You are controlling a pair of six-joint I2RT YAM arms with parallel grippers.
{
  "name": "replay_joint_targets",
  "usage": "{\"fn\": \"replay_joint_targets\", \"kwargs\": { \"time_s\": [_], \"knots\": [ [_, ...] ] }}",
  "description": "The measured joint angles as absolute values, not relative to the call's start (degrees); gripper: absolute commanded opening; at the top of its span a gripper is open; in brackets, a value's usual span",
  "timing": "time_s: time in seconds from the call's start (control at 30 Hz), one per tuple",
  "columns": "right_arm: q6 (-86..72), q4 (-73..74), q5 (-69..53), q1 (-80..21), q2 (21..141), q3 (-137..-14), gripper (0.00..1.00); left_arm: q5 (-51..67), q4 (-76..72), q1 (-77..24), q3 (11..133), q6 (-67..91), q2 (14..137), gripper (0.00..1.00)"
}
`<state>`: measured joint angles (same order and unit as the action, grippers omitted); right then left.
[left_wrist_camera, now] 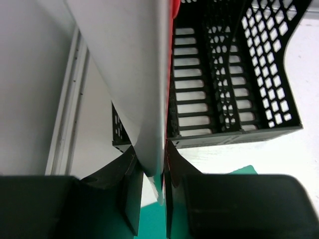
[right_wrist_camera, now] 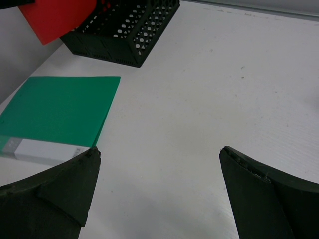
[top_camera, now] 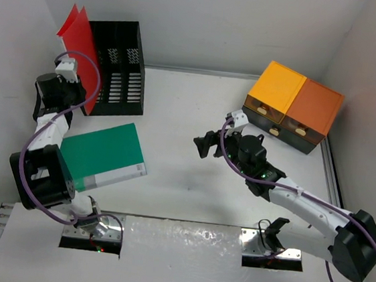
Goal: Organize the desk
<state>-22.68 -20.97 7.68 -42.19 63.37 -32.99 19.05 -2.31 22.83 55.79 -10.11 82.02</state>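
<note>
Robot lab test cell: white desk [top_camera: 191, 114] boxed by plain walls [top_camera: 207, 22], two arms [top_camera: 303, 200] bolted at desk's near edge.

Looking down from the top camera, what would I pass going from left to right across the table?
Red folder → black rack → right gripper → yellow box → orange box.
</note>
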Motion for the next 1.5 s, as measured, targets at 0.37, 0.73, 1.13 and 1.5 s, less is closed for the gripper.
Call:
{"fn": "replay_joint_targets", "kwargs": {
  "time_s": [0.37,0.73,1.13,1.5],
  "knots": [
    [-22.46,-20.97,8.56,-42.19,62.15,-32.97,0.99,16.45,-8.23,22.26,53.01,-9.15,81.43,0.0],
    [-22.46,-20.95,8.88,-42.19,61.34,-32.95,0.99,15.62,-11.11,22.04,53.3,-9.08,79.33,0.0],
    [-22.44,-20.91,10.04,-42.19,60.36,-32.69,0.99,11.73,-17.58,20.36,53.41,-8.05,84.33,0.0],
    [-22.44,-20.58,10.28,-42.19,60.36,-32.53,0.99,6.85,-25.87,16.95,50.22,-8.08,88.64,0.0]
  ]
}}
